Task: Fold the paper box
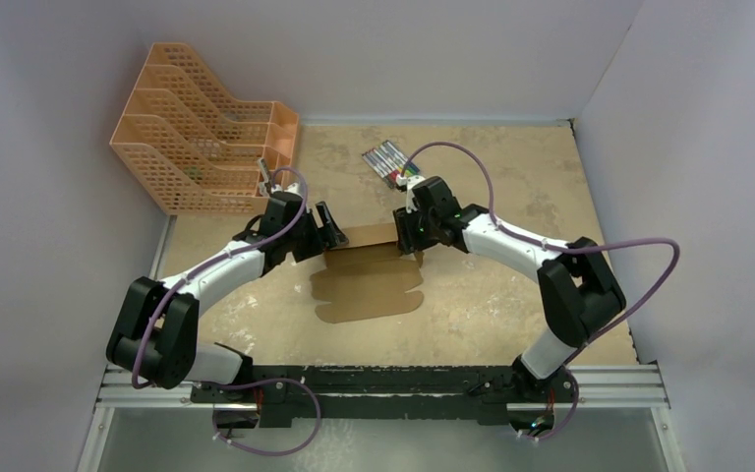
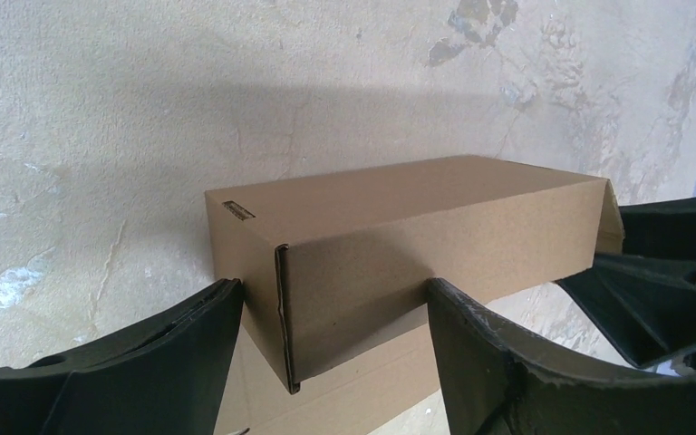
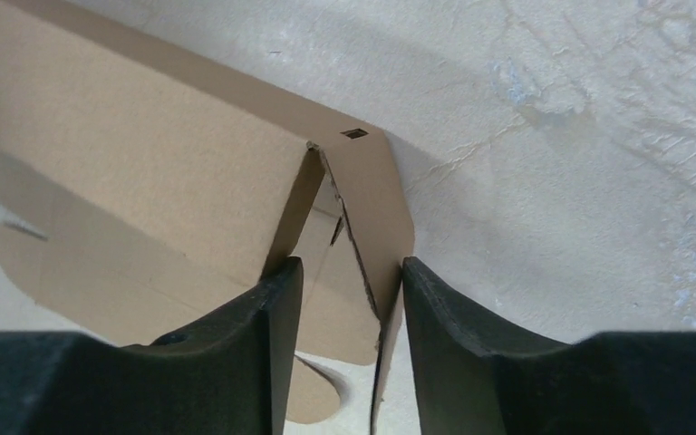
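Flat base of the paper box runs out of view beneath my left gripper. Its jaws are wide, straddling the near corner, contact unclear. Right gripper half open around the end flap, flap touching one finger.

Paper box on table (rack behind, left)

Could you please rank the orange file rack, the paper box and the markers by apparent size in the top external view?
Largest: orange file rack.
Then the paper box.
Smallest: the bundle of markers.
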Robot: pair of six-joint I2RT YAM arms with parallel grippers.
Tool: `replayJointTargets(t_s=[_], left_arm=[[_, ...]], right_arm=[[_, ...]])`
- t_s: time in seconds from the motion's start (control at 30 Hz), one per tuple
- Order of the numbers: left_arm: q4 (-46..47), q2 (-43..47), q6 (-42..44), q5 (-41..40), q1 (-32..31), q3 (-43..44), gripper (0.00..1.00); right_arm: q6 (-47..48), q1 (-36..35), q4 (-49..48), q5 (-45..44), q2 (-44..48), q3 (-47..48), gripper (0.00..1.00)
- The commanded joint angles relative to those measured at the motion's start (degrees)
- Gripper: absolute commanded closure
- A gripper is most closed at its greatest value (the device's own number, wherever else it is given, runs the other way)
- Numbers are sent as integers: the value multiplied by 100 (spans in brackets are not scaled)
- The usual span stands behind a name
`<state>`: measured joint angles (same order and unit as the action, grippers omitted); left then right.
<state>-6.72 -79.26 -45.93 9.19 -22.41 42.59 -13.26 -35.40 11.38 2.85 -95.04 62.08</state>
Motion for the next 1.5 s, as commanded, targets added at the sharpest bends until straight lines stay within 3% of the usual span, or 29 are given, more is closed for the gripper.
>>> replayJointTargets(t_s=[0.0, 0.33, 0.67, 1.23, 1.47], left_arm=[[-33, 9, -64, -47, -44, 117, 27], [-77, -28, -83, -6, -44, 170, 28], [-80, 16, -94, 119, -44, 232, 29], [-675, 114, 412, -242, 52, 586, 27], [-699, 33, 458, -193, 79, 668, 26]], right_arm=[[509, 70, -574, 997, 495, -208, 49], [723, 288, -1057, 2180, 599, -549, 47], [716, 283, -2368, 2797, 705, -1202, 40], [1829, 901, -1938, 2663, 1541, -1423, 24], [2058, 1596, -1737, 2365, 1907, -1532, 26]])
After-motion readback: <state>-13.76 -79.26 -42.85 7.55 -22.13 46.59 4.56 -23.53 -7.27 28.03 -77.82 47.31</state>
